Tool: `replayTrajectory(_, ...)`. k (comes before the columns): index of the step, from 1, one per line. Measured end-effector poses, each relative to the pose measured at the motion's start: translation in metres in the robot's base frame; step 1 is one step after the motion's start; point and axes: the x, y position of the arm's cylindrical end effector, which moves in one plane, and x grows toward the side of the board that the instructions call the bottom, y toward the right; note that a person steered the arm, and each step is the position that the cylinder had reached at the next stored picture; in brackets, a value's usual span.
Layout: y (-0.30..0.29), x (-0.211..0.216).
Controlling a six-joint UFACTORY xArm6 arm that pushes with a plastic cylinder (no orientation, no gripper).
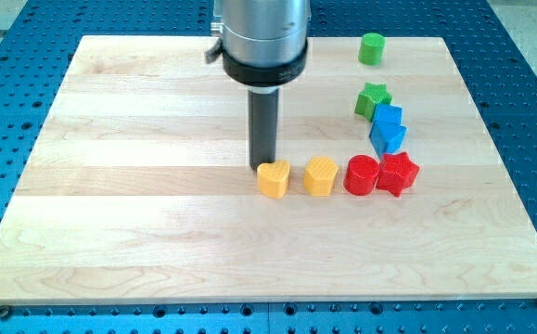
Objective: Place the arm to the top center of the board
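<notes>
My tip rests on the wooden board near its middle, just above and left of a yellow block, touching or nearly touching it. A second yellow block sits to its right. Then come a red cylinder and a red star, touching each other. Two blue blocks stand above the red star. A green star lies above them. A green cylinder sits near the board's top edge, at the right.
The arm's grey metal body hangs over the board's top centre. A blue perforated table surrounds the board on all sides.
</notes>
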Motion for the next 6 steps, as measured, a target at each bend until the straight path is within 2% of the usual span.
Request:
replayTrajectory(2, -0.01, -0.077)
replayTrajectory(4, -0.01, -0.129)
replayTrajectory(5, 0.003, -0.175)
replayTrajectory(6, 0.048, -0.224)
